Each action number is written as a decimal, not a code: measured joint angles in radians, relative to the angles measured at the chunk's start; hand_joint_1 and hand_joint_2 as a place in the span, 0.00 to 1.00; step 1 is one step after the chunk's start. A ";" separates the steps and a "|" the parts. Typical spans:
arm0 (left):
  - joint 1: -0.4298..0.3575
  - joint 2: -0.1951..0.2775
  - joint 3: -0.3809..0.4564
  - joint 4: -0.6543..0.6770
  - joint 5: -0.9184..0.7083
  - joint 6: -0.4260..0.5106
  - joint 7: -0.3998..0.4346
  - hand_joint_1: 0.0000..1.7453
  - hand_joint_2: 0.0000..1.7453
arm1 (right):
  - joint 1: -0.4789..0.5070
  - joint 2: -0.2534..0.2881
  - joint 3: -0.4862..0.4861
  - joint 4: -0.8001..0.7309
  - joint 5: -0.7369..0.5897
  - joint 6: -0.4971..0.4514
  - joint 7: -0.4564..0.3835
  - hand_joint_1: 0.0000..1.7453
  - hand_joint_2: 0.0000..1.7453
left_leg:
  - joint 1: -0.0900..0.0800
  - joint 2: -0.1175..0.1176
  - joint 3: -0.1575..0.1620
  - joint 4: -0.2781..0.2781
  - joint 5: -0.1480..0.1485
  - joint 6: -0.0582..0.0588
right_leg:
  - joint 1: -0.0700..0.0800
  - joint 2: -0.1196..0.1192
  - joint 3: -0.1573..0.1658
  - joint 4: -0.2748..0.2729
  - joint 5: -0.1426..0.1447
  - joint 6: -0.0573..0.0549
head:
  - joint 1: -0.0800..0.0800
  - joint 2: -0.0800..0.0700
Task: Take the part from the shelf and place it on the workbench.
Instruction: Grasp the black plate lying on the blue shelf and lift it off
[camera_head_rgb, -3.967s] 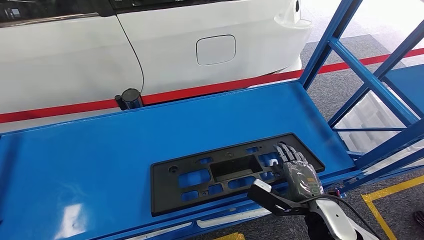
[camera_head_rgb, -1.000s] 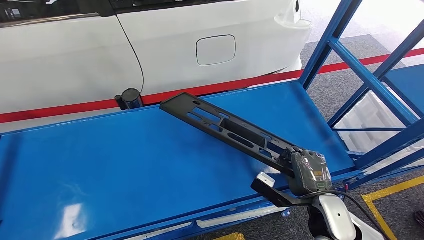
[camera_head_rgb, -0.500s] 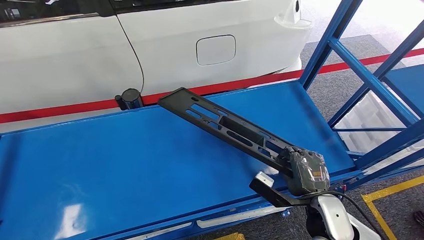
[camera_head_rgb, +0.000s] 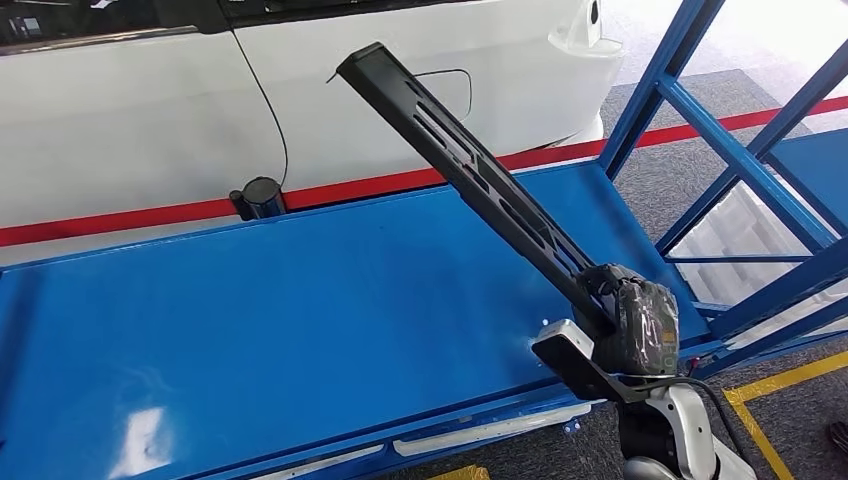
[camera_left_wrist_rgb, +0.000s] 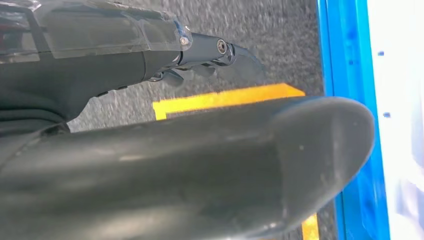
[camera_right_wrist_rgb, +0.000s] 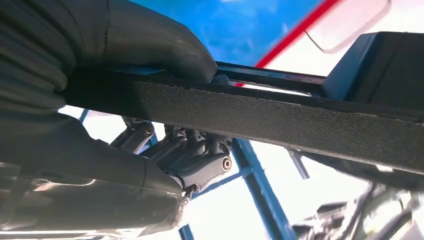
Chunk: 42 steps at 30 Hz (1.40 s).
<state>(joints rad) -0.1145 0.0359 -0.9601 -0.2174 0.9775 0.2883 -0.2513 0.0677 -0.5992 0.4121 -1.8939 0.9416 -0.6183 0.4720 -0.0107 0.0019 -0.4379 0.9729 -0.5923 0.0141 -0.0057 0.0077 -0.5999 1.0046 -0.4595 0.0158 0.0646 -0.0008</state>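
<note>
The right hand (camera_head_rgb: 636, 322) grips one end of the single black part (camera_head_rgb: 465, 165), thumb (camera_right_wrist_rgb: 150, 42) on one face and fingers (camera_right_wrist_rgb: 192, 157) curled under the other. The part tilts steeply up off the blue shelf (camera_head_rgb: 250, 310), its free end high in front of the white car (camera_head_rgb: 130, 110). Several slanted blue posts and beams stand to the right of it. The left hand (camera_left_wrist_rgb: 150, 60) hangs over grey floor (camera_left_wrist_rgb: 280, 45), fingers loosely curled, holding nothing.

A glossy blue shelf (camera_head_rgb: 250, 320) on a blue steel frame (camera_head_rgb: 740, 150) stands on grey carpet floor (camera_head_rgb: 660, 170) marked with red and yellow lines.
</note>
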 joint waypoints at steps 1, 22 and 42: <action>0.000 0.012 -0.001 0.000 0.000 0.002 0.005 0.00 0.00 | 0.003 0.009 -0.009 -0.003 -0.003 -0.018 -0.014 1.00 1.00 | 0.000 0.000 0.000 0.000 0.000 0.000 | 0.000 0.000 0.000 0.000 0.000 0.000 | 0.000 0.000; -0.012 0.186 -0.007 0.000 0.001 0.003 -0.021 0.00 0.00 | 0.001 0.317 -0.206 -0.019 -0.279 -0.066 -0.429 1.00 1.00 | 0.000 0.001 0.000 0.000 0.001 -0.001 | 0.000 0.001 0.000 0.001 0.000 0.000 | 0.000 0.000; -0.013 0.205 -0.007 -0.003 -0.042 0.004 -0.005 0.00 0.50 | -0.021 0.408 -0.296 -0.035 -0.541 -0.066 -0.577 1.00 1.00 | 0.000 -0.003 0.000 0.000 0.000 -0.001 | 0.000 0.001 0.000 0.001 0.000 0.000 | 0.000 0.000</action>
<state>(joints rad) -0.1272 0.2407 -0.9674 -0.2208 0.9354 0.2918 -0.2565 0.0470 -0.1907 0.1159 -1.9290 0.4001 -0.6844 -0.1047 -0.0107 -0.0009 -0.4377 0.9726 -0.5919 0.0133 -0.0054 0.0088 -0.5999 1.0052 -0.4596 0.0155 0.0641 -0.0008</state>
